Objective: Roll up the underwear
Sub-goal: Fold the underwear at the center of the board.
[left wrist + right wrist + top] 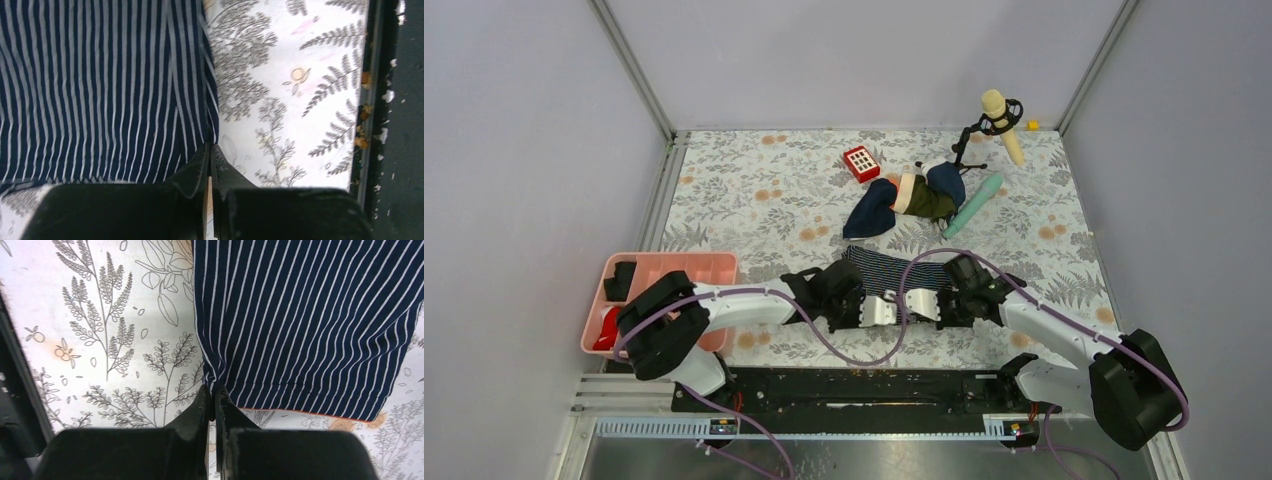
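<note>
Top external: underwear [894, 268] lies flat on surface [744, 200], near the arms' side.
Left tool [210, 150]: pinched closed on underwear corner.
Right tool [214, 392]: pinched closed on the other near corner.

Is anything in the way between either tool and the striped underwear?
Nothing visible does. The left tool and right tool each pinch a near corner of the underwear; the other clothes lie farther back, apart.
</note>
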Motion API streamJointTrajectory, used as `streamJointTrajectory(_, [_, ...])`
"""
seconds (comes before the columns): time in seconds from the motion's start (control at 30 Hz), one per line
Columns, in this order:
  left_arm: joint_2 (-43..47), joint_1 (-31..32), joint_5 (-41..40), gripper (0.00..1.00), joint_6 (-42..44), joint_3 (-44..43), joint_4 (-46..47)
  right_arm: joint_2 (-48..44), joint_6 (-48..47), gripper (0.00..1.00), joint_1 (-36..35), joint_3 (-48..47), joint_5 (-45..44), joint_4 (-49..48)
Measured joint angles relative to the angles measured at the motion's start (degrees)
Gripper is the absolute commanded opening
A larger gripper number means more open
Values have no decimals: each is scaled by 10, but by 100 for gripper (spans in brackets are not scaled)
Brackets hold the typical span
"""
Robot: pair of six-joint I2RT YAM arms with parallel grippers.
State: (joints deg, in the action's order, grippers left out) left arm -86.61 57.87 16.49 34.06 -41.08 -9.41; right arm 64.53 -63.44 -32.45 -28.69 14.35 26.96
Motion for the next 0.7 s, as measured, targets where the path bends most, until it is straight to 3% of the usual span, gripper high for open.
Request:
streamJointTrajectory(0.3, [35, -72, 11, 0, 44, -69, -90, -2, 61, 0, 3, -72, 40, 105])
streamJointTrajectory(0.7, [-6, -98, 133, 0, 118, -170, -290, -2, 145, 0, 3, -121, 113, 211])
